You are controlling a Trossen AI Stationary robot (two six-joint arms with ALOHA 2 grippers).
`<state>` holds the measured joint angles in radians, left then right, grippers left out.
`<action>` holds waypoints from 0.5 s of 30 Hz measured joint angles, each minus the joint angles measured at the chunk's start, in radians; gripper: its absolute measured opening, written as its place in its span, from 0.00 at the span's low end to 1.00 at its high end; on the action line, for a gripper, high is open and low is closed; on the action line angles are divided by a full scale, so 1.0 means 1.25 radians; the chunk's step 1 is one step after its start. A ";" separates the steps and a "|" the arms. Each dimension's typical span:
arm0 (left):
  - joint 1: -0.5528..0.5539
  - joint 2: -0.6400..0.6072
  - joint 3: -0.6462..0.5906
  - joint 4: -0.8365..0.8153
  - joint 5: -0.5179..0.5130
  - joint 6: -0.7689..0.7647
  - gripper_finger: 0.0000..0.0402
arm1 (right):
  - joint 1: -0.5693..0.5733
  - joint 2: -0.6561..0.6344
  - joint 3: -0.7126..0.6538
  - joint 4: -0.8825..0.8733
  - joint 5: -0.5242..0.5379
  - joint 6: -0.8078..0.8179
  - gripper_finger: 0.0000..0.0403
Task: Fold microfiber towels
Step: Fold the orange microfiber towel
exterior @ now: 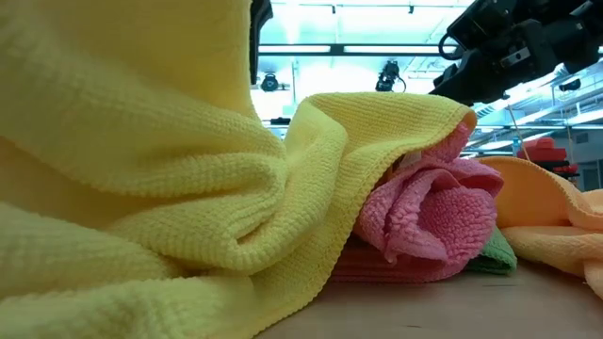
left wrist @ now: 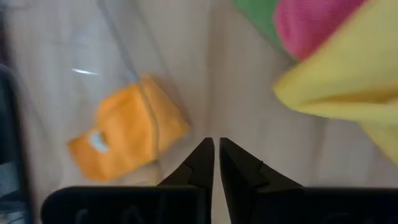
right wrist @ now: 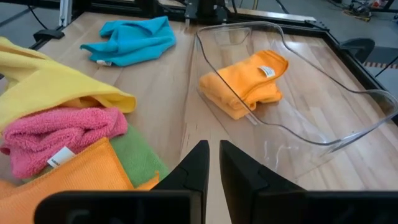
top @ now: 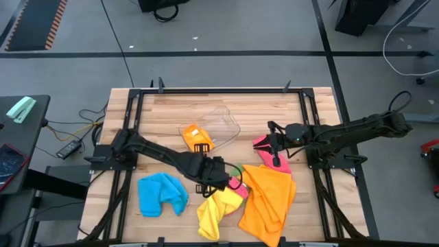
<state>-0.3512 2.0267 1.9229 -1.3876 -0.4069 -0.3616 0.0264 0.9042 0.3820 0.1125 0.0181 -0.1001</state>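
Yellow towel lies just beside my left gripper, whose fingers are almost together, empty. My right gripper, fingers nearly together, hovers near a pink towel.

**Both arms in over mid-table, jaws nearly shut**

Left arm: reaches in from the left edge, stretched diagonally twd table centre, wrist low. Left gripper at front-centre; in its wrist view the two dark fingers stand almost together, thin gap only, nothing betw them.

Right arm: comes in from the right edge, elbow bent, forearm pointing twd centre. Right gripper right of centre, tips nearly closed w/ a narrow slit, fingers empty.
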 joint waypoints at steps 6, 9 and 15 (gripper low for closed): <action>-0.019 0.002 0.000 0.029 -0.054 -0.080 0.06 | -0.018 0.013 0.000 -0.001 0.000 -0.028 0.11; -0.032 0.002 0.000 0.029 -0.055 -0.123 0.06 | -0.022 0.016 0.000 -0.001 0.000 -0.023 0.11; -0.079 0.004 0.000 0.031 -0.055 -0.153 0.07 | -0.018 0.016 0.000 -0.001 -0.001 -0.018 0.11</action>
<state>-0.4494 2.0312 1.9228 -1.3485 -0.4751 -0.5525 0.0032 0.9245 0.3820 0.1112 0.0174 -0.1230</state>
